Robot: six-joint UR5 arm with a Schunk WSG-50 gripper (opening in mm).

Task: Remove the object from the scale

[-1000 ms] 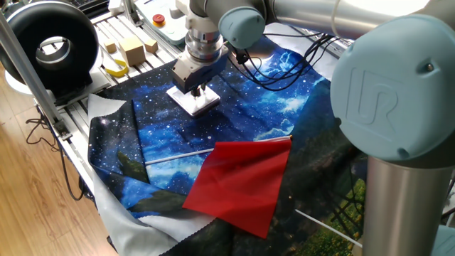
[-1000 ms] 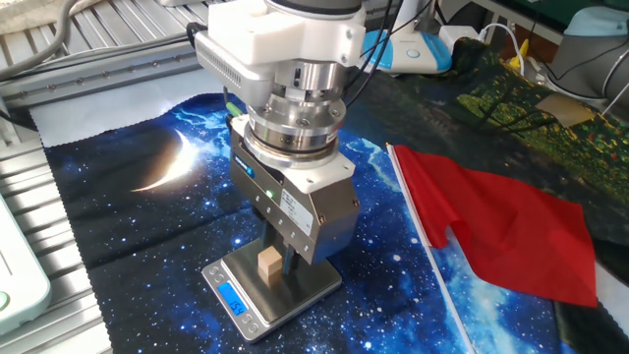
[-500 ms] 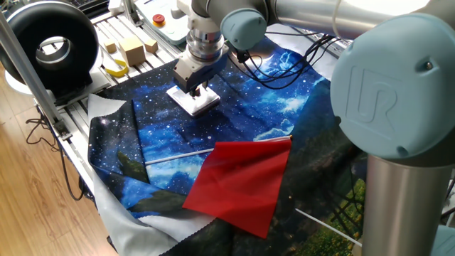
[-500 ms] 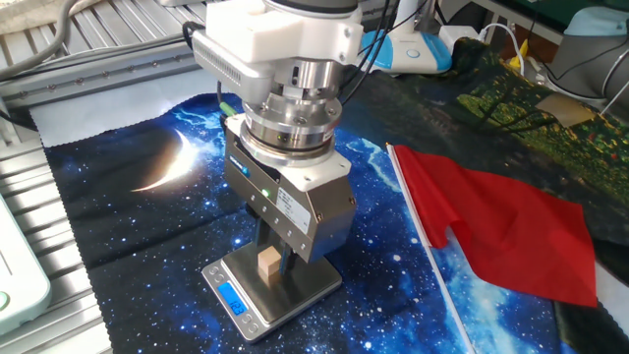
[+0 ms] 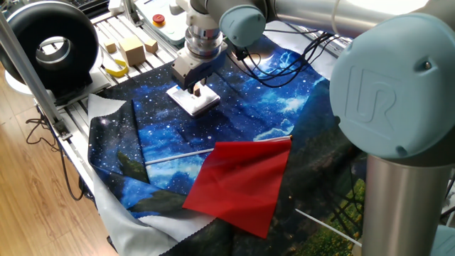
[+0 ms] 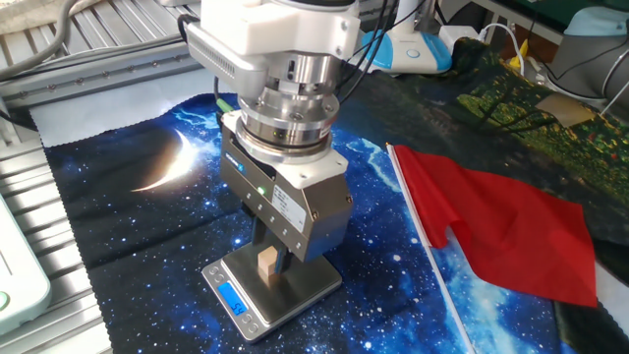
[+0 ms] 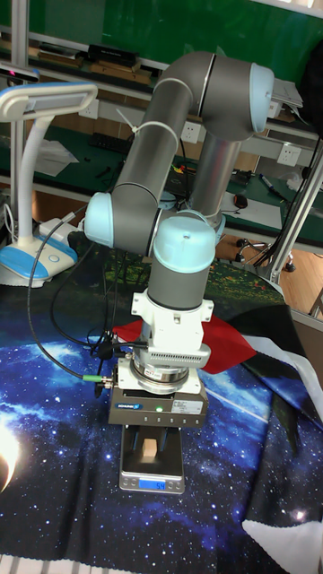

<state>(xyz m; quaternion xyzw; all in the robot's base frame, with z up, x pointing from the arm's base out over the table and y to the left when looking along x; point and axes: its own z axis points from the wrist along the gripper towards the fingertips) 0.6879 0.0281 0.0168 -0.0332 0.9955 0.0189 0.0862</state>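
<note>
The gripper (image 6: 272, 267) stands vertically over the scale (image 6: 307, 290), its fingers fully open on either side of the object (image 6: 265, 264) and not gripping it. The object, a small tan cube, sits between the fingertips on the middle of the scale's plate. In the tall fixed view the object (image 7: 151, 447) shows below the gripper body, on the scale (image 7: 152, 480).

The straight-down approach suits a small piece on a flat plate: the fingers can meet opposite faces without touching the scale.

The cube has no evident long axis; its faces look square to the scale's edges. The scale's blue display strip (image 6: 235, 297) faces the near-left edge in the other fixed view.

Judgement: gripper open, cube not held.
</note>
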